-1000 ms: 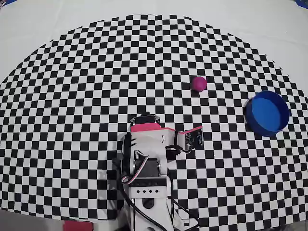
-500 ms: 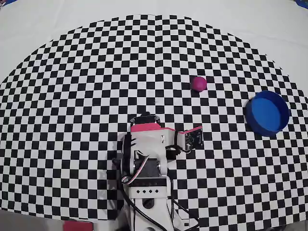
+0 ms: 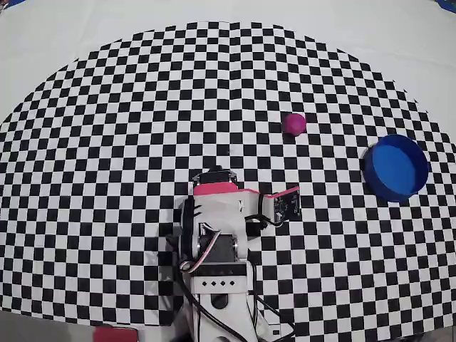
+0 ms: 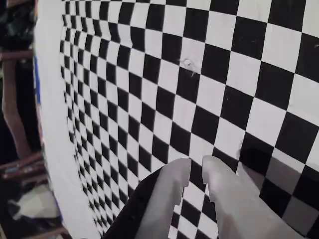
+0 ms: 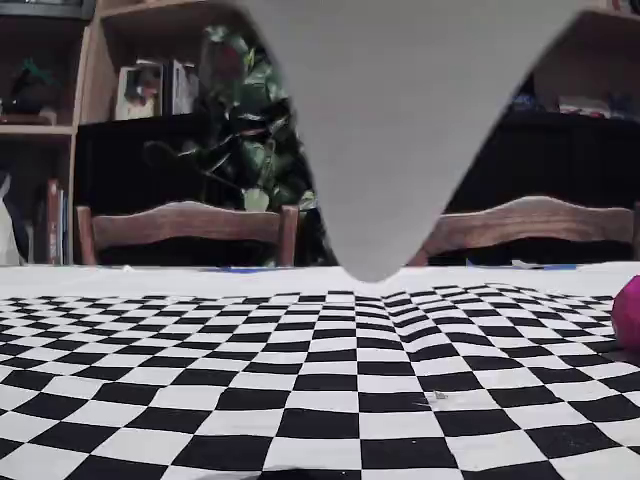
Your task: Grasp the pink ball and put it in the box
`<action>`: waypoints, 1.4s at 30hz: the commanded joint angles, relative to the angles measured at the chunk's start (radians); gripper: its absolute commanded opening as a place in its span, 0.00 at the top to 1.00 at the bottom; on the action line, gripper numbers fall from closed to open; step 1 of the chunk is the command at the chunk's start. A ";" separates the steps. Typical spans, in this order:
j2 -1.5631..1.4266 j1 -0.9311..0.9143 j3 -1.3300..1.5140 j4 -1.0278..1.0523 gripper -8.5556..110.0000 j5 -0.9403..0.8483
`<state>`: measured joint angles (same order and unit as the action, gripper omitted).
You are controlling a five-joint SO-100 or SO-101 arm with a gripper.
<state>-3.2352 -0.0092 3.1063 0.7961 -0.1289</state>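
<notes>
The pink ball (image 3: 294, 124) lies on the checkered cloth, right of centre in the overhead view, and shows at the right edge of the fixed view (image 5: 628, 312). The box is a round blue container (image 3: 396, 167) further right, apart from the ball. My arm (image 3: 215, 228) is folded at the near middle of the cloth, well short of the ball. In the wrist view my gripper (image 4: 197, 167) hovers low over bare checkered cloth, its grey fingers (image 4: 172, 191) nearly together with nothing between them. Ball and box are out of the wrist view.
A large grey shape (image 5: 380, 120) hangs from the top of the fixed view and hides the middle background. Two wooden chairs (image 5: 190, 228) and shelves stand beyond the table's far edge. White tablecloth (image 3: 64, 43) surrounds the checkered area.
</notes>
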 commanded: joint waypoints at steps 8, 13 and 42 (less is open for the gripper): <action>-0.017 0.000 0.008 0.006 0.93 -0.002; -0.017 0.000 0.008 0.006 0.93 -0.002; -0.003 0.002 0.008 -0.009 0.93 -0.008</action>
<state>-3.2352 -0.0092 3.1063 0.7961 -0.1289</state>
